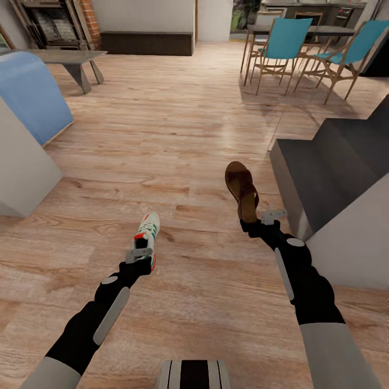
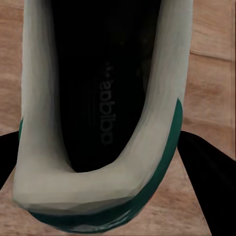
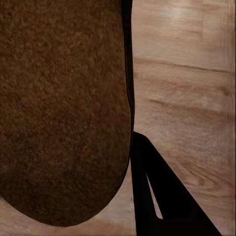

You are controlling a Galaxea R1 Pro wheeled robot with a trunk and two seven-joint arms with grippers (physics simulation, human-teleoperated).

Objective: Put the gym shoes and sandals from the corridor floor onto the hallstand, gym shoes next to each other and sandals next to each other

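Observation:
A white gym shoe (image 1: 148, 232) with green stripes and red accents juts forward from my left gripper (image 1: 141, 255), which is shut on its heel. In the left wrist view the shoe's dark inside (image 2: 98, 88) and white collar sit between the black fingers (image 2: 209, 189). A dark brown sandal (image 1: 241, 189) is held at its heel end by my right gripper (image 1: 255, 220), also shut. The right wrist view has its brown sole (image 3: 59, 108) close against one black finger (image 3: 157, 196). Below both lies the wood-plank corridor floor (image 1: 178, 135). The hallstand is out of view.
Dark grey stair steps (image 1: 324, 162) and a pale wall panel (image 1: 359, 237) close off the right side. A pale block (image 1: 21, 162) and a blue seat (image 1: 27, 92) stand at the left. Far ahead are a low table (image 1: 70, 56) and turquoise chairs (image 1: 283, 43).

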